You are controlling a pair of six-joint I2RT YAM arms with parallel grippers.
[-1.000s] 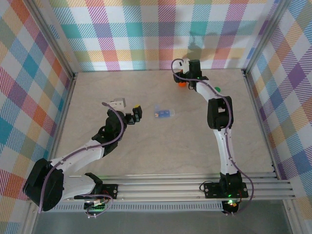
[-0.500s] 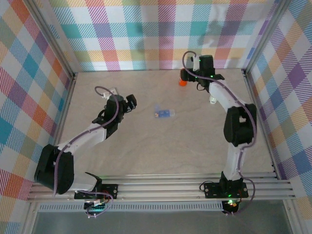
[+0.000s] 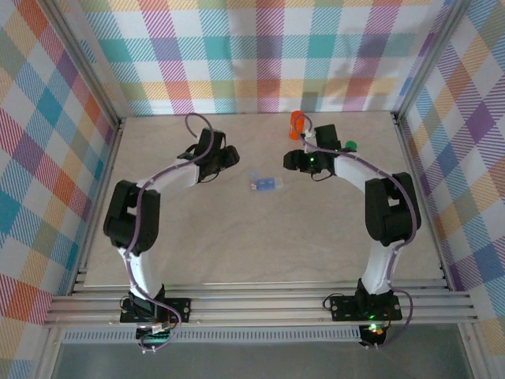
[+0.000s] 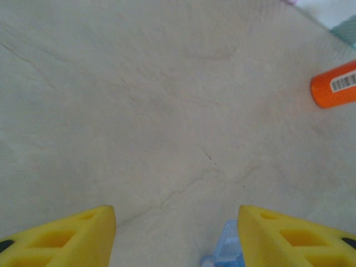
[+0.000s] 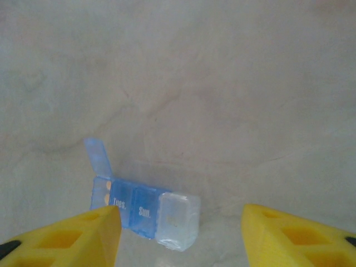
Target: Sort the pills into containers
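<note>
Top external view gives the layout. The blue pill box [image 3: 266, 183] lies flat near the middle of the counter [image 3: 197, 237], between the two arms. The orange pill bottle [image 3: 297, 123] is at the far side, close to the back wall. The bottle with the green cap [image 3: 349, 145] is to the right of it, partly behind the right arm. The left tool [image 3: 224, 155] hangs to the left of the box and the right tool [image 3: 289, 162] just beyond its right end. Both are near the box and neither touches it.

On the left wrist view the yellow fingers [image 4: 67, 233] stand apart with bare counter between them, so this tool is released and empty. On the right wrist view the fingers [image 5: 67, 233] are also spread and hold nothing, and the box lies on the counter in front of them. One lid flap [image 5: 99, 158] stands open beside the cell marked "Tues."; small orange spots there may be pills, but I cannot tell for sure.

I think the box is the main risk. It looks light and flat, so a finger that presses on one edge could make it slide or tip and spill the open cell. A finger could also catch the raised flap and bend it or shut it. The two tools come from opposite sides and could collide over the box. The orange bottle stands upright and may tip over if it is touched.
</note>
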